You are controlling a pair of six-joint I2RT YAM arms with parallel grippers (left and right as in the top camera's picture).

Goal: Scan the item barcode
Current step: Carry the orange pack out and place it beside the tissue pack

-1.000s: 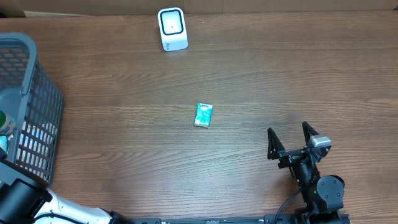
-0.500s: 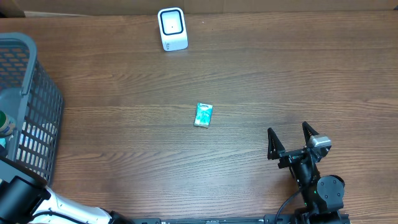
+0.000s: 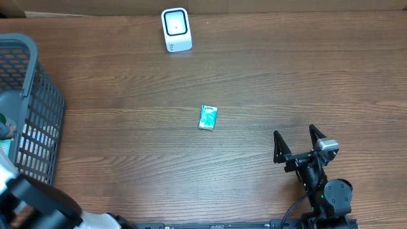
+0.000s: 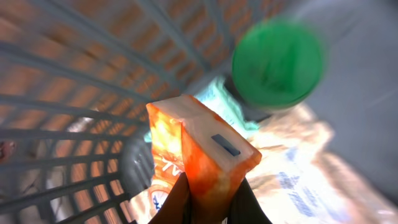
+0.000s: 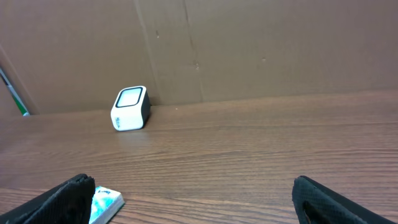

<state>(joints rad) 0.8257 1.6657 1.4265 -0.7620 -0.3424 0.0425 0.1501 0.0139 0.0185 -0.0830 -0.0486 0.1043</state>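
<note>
In the left wrist view my left gripper [image 4: 211, 205] is shut on an orange carton [image 4: 199, 146], lifted up over the grey basket [image 4: 74, 93]. Its narrow top end, with a small dark mark, faces the camera. A green-lidded container [image 4: 278, 62] and pale packets lie behind it. The white barcode scanner [image 3: 176, 29] stands at the table's far edge and also shows in the right wrist view [image 5: 130, 108]. My right gripper [image 3: 294, 133] rests open at the front right, its jaws wide apart [image 5: 199, 202] with nothing between them.
A small teal packet [image 3: 208, 117] lies flat mid-table, just beyond my right gripper's left finger [image 5: 102, 202]. The basket [image 3: 38, 95] fills the left edge of the table. A brown cardboard wall [image 5: 249, 43] stands behind the scanner.
My left gripper has shut on the orange carton and lifted it. The left arm has shifted slightly in the overhead view. The right arm has not moved.
</note>
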